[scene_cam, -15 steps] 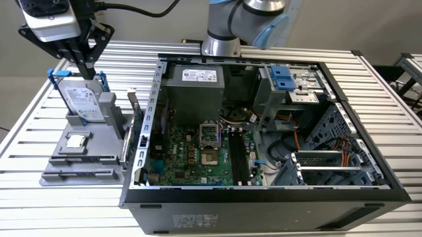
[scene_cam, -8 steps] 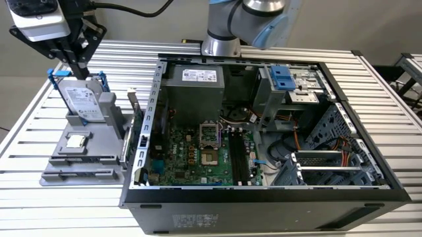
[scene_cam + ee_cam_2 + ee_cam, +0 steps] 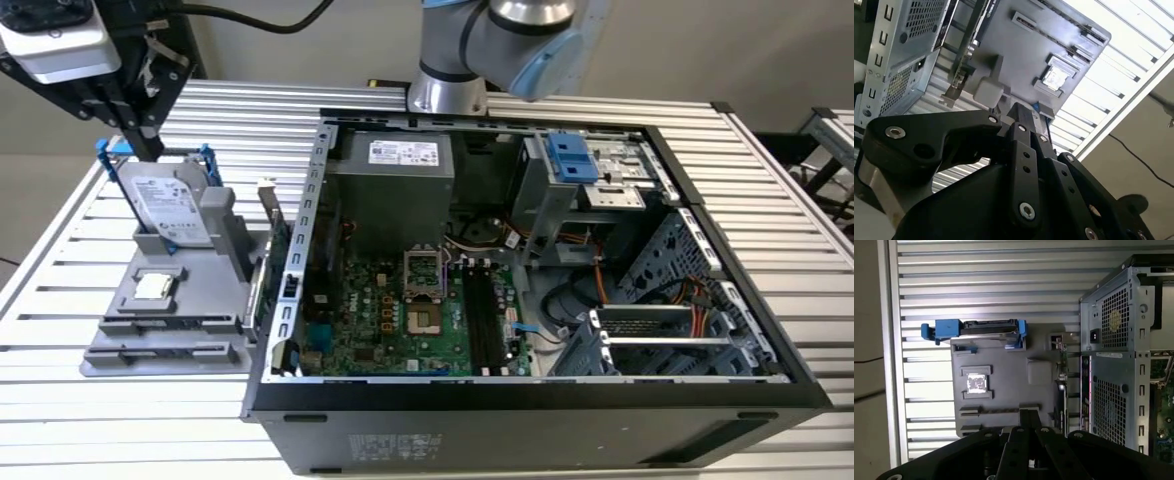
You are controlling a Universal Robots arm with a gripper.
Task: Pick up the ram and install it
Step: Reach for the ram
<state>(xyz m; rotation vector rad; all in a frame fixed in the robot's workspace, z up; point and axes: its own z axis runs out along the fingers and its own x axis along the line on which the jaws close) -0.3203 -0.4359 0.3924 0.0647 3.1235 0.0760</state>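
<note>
My gripper (image 3: 140,140) hangs over the grey parts holder (image 3: 180,312) on the exterior view's left, just above the hard drive's far end. In both wrist views its black fingertips (image 3: 1026,113) (image 3: 1027,415) sit pressed together with nothing visible between them. The ram is hidden from me; the holder's long narrow slots (image 3: 970,411) look dark and I cannot tell what lies in them. The motherboard (image 3: 387,320) lies in the open computer case (image 3: 534,400), and its long dark memory slots (image 3: 483,320) run beside the processor socket.
On the holder stand a silver hard drive (image 3: 174,205) in a blue-handled frame, a small square chip (image 3: 154,287) and an upright card with a metal bracket (image 3: 274,240) next to the case wall. The slatted metal table (image 3: 80,420) surrounds everything.
</note>
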